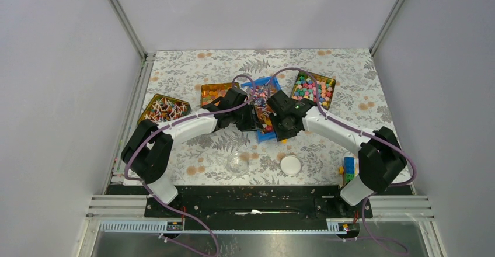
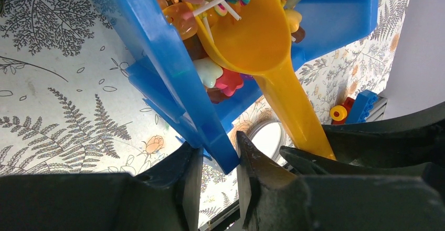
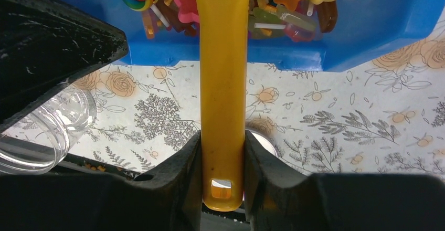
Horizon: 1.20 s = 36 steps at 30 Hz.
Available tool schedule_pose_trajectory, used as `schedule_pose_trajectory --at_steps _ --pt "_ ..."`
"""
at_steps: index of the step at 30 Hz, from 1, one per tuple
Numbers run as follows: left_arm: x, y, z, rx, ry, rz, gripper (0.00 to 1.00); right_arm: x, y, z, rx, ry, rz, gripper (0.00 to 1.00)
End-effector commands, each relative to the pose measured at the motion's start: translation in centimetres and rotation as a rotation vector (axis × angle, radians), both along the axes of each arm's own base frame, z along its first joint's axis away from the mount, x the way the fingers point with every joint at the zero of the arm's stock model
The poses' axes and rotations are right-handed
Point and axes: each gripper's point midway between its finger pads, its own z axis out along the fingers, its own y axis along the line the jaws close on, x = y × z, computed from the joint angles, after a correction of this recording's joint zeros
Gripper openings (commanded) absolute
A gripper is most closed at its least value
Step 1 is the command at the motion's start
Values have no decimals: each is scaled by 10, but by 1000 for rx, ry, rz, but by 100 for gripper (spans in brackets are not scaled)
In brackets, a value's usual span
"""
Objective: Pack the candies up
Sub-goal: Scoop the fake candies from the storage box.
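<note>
I work over a table spread with a pale cloth printed in grey ferns and small orange roses. Plain grey-white walls and aluminium rails close it in. My left pincer is narrowed to a slim gap, and its black fingers pinch the left wall of the blue tray, smooth hard plastic with a stepped rim. My right pincer is clamped about as tightly on the flat handle of the yellow scoop, glossy plastic with a small square hole at its butt. The handle runs straight away from my fingers, and its rounded bowl is sunk among the candies. These lie heaped in the blue tray at mid-table: swirled lollipops on white sticks, and soft moulded shapes in pink, white, brown and amber. The sticks point every way, so the heap has no single direction. The tray's long axis runs away from my bases. A clear ribbed jar and a round white lid sit nearer my bases.
</note>
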Motion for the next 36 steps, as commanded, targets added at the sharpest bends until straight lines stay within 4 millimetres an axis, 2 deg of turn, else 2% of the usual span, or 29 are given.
schedule_pose_trajectory --at_steps 1,3,7,11,13,17,22,36 --pt "-7 -8 29 -74 -21 -24 16 38 12 10 95 -171 -16 0" --pt "-7 -5 35 -77 -32 -19 25 36 9 11 91 -170 -11 0" --pt "-9 4 52 -73 -66 7 50 32 2 18 92 -197 -7 0" --pt "-10 19 66 -53 -98 44 65 27 -4 21 80 -199 3 0" --pt "-12 27 74 -52 -117 64 67 21 -8 22 66 -174 8 0" --pt "-14 43 78 -33 -138 106 72 16 -10 23 98 -199 -2 0" --pt "-18 59 70 -6 -124 128 72 12 -10 17 129 -219 16 0" --pt "-29 82 61 36 -121 166 72 6 -14 39 197 -296 28 0"
